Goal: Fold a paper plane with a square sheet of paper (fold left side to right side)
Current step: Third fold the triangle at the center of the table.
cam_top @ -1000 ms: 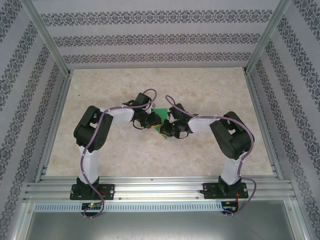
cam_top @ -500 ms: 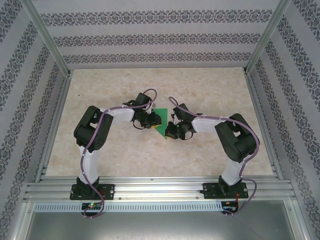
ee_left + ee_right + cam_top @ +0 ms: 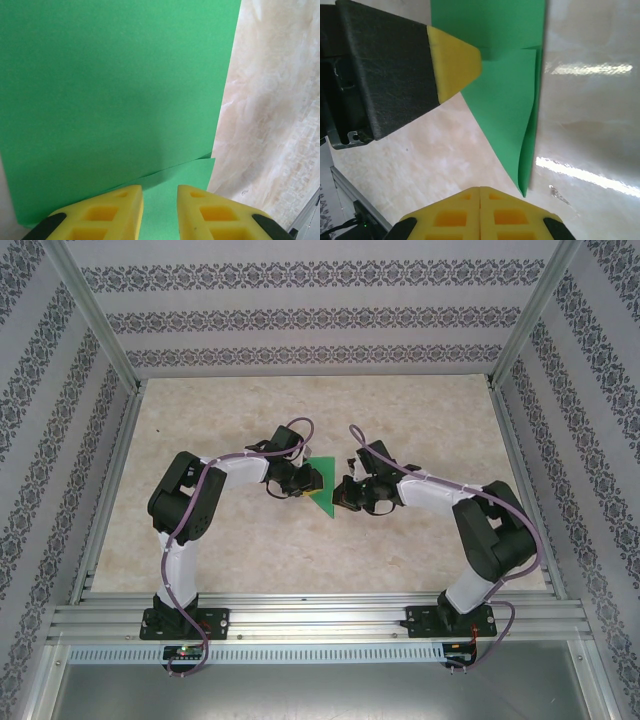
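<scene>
Top external view first: one pale marbled surface [image 3: 420,420] carries everything. On it you have two arms, the left arm [image 3: 185,500] and the right arm [image 3: 480,530], both bent toward the middle of the frame. Between their tips lies one sheet of paper [image 3: 322,502], bright green and already partly folded to a point. Its long axis runs from the upper part of the frame to the lower part, with the point toward the lower edge.

The left end effector [image 3: 303,483] stands at the left edge of the sheet. In the left wrist view its two yellow fingers are apart, with green paper under them and in the gap. The right end effector [image 3: 347,495] is at the right side, near the point. In the right wrist view its fingers are pressed together with nothing between them. The tip of the sheet lies just ahead of them, a little to the right, and one layer along the right edge lifts slightly.

For a fold from left to right, I judge the left end effector the nearer one to the side that must travel.
</scene>
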`<state>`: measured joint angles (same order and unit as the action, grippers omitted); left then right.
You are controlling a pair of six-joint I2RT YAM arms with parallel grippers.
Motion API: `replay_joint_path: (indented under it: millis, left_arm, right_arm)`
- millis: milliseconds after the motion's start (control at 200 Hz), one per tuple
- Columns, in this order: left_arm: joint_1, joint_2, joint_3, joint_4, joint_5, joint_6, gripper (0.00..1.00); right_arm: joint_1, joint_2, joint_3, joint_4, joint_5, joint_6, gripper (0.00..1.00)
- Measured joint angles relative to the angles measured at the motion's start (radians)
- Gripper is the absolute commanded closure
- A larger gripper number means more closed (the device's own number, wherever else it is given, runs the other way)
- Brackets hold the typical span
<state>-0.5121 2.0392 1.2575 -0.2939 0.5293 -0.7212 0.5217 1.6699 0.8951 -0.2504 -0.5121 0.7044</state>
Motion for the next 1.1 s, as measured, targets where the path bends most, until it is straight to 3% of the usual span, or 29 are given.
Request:
replay_joint_path:
  millis: [295, 595, 819, 1099]
  left_arm:
    - [0.000, 0.000, 0.004, -0.006, -0.002, 0.000, 0.72]
    - [-0.006, -0.008, 0.024, -0.048, -0.024, 0.014, 0.66]
    - [-0.006, -0.133, -0.017, -0.082, -0.065, 0.025, 0.67]
    - [-0.050, -0.214, -0.124, -0.023, -0.014, -0.026, 0.71]
  right_arm:
    - [0.013, 0.141, 0.000, 0.046, -0.031, -0.001, 0.93]
    - [0.006, 0.148, 0.003, 0.042, -0.037, -0.026, 0.95]
    - [0.001, 0.150, 0.005, 0.038, -0.043, -0.027, 0.96]
    - [-0.001, 0.153, 0.006, 0.037, -0.051, -0.027, 0.96]
